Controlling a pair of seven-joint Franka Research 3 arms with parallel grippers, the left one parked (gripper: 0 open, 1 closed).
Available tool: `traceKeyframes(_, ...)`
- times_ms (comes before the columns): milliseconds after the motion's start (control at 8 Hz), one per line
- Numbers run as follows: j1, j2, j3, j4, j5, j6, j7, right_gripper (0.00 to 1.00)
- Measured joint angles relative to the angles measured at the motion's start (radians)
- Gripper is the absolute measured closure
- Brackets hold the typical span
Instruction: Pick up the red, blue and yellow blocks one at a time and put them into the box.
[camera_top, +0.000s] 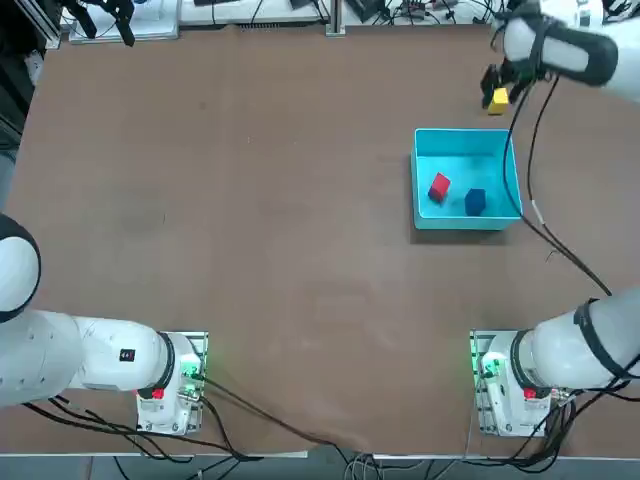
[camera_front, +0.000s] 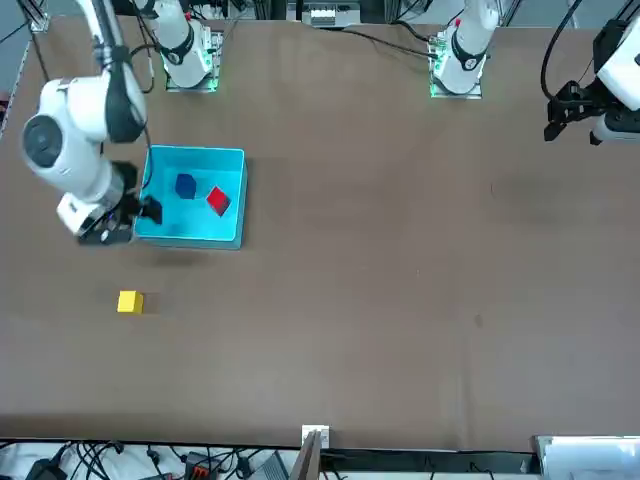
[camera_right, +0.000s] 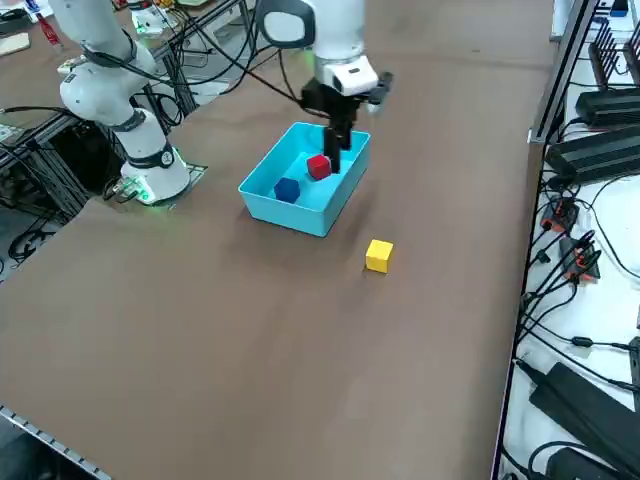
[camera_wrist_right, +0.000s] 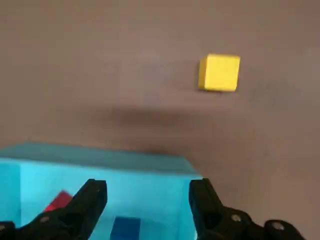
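The right gripper (camera_wrist_right: 148, 186) is hanging above the far side of the box, the side away from the arm bases, with its two black fingers (camera_wrist_right: 92, 200) spread apart and gripping nothing. The right arm (camera_front: 75, 130) is reaching out over the counter (camera_top: 280, 230), its wrist bending so that the gripper is pointing downward.

The light cyan square box (camera_top: 450, 145) is sitting on the counter, its thin walls standing upright. Inside it, the red block (camera_top: 439, 187) and the dark blue block (camera_top: 475, 202) are lying near each other but apart, the blue one being on the robot's right of the red one. The red block is sitting turned at an angle to the box's walls.

The yellow block (camera_right: 379, 256) is resting outside the box on the bare counter, beyond the box's far wall as seen from the arm bases and apart from it. In the top view, the gripper's dark parts are partly covering this block, while the front view is showing it uncovered. A black cable (camera_top: 545, 235) is running loosely alongside the right arm, and in the top view it is crossing the box's right edge.
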Motion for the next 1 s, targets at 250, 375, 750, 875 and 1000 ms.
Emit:
traceKeyframes(250,-0.055,0.153,-0.002,0.157,0.0,0.0,-0.021,0.0)
traceKeyframes(375,-0.08,0.226,-0.002,0.218,0.0,0.002,-0.033,0.0)
traceKeyframes(750,-0.105,0.389,-0.002,0.367,0.0,0.009,-0.037,0.0)
traceKeyframes(875,-0.109,0.423,-0.002,0.398,0.0,0.018,-0.045,0.0)
traceKeyframes(1000,-0.113,0.447,-0.002,0.414,-0.001,0.036,-0.061,0.0)
